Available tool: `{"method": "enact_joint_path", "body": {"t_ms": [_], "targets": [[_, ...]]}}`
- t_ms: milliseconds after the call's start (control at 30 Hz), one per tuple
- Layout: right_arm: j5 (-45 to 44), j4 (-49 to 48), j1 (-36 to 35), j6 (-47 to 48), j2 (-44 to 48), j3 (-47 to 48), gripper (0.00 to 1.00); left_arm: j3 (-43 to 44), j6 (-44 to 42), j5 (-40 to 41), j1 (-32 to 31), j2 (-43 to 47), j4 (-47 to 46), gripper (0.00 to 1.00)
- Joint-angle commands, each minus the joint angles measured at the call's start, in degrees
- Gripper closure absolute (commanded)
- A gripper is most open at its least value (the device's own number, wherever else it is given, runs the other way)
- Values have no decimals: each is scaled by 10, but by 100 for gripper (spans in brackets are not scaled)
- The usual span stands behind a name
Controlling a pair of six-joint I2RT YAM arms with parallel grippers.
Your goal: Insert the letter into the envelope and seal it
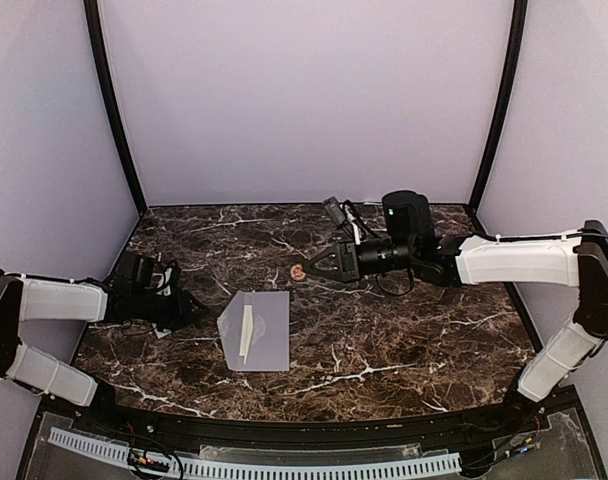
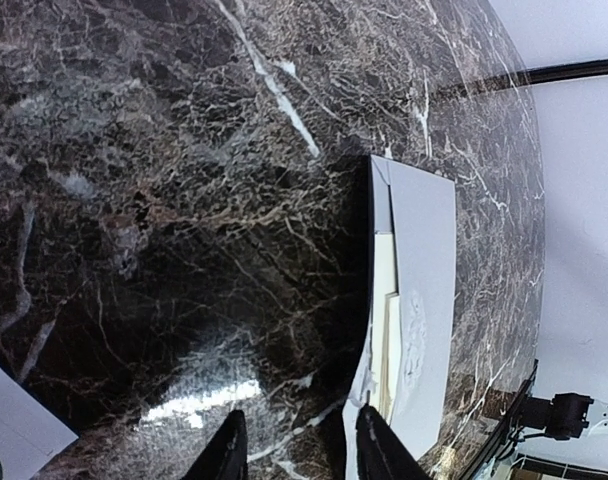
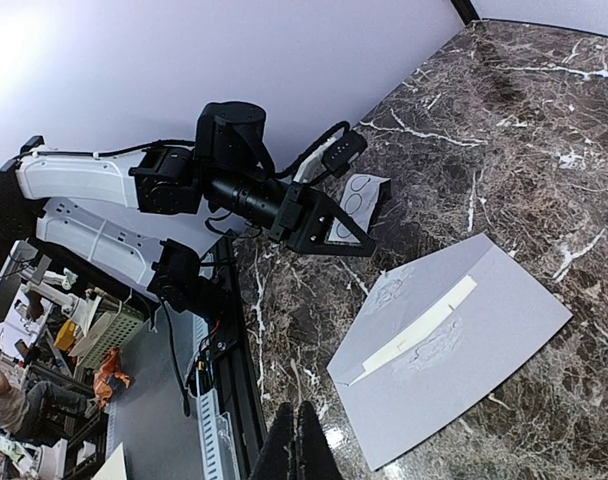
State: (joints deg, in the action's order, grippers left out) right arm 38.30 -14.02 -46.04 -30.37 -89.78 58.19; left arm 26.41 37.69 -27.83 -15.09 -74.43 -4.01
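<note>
The envelope (image 1: 259,332) is lying flat mid-table (image 1: 404,340), with a cream strip (image 1: 246,333) lying on its left part. The left gripper (image 1: 204,309) is sitting low just left of it, jaws partly apart and empty. The right gripper (image 1: 308,269) is hanging beyond its far right corner, jaws pressed together, holding a small round orange sticker.

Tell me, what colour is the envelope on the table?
The envelope is a pale grey-lavender; it shows best in the right wrist view.

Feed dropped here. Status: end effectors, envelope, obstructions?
Left end effector open at envelope edge, empty. Right end effector shut, off the envelope. Envelope flat on table, cream strip showing. No obstruction seen.
</note>
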Motion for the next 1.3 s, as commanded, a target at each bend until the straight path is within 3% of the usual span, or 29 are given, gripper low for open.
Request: {"method": "enact_joint_path", "body": {"t_ms": [0,467,1267], "targets": [[11,-40,0,-9,-15,-4,100,9,-13,-18,-6,-28,-19,65],[20,-88,-6,-34,-65,-18,100,35,-23,-64,-31,-84,-32,82],[18,-108,-13,-45,-96,-24,100,106,-14,-93,-106,-145,-63,94]]}}
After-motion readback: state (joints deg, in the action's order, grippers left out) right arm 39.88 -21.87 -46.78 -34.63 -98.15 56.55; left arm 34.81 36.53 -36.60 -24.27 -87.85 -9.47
